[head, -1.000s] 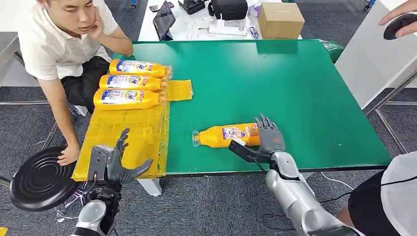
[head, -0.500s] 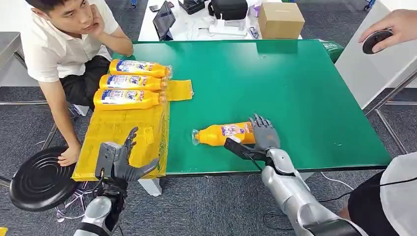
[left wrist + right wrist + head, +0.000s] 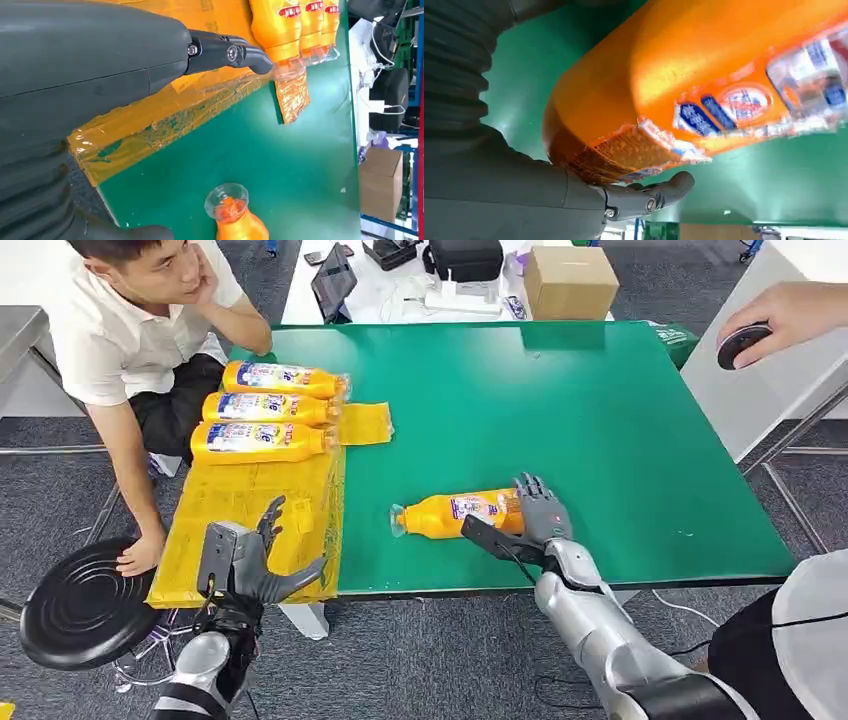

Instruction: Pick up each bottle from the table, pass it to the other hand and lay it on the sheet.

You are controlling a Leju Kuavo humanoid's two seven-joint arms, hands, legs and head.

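Since a second ago, the left hand has been drifting toward the front edge of the yellow sheet, while the right hand has been settling closer against the base of the lone bottle.

That bottle is lying on its side on the green table, near the front edge, its clear cap pointing toward the sheet. Bare green surface is stretching well behind it and off to its right, and a strip of open table is lying between the cap and the sheet's edge.

The right hand is cupping the bottle's base: fingers are lying along the lower side of the base, and the thumb is at the top, in the right wrist view. Whether the hand is truly gripping cannot be told. The left hand is hovering in front of the table's near edge, fingers spread and holding nothing.

Three bottles are lying side by side on the far end of the sheet, caps toward the table's middle. A person is sitting just beside the table's left side.
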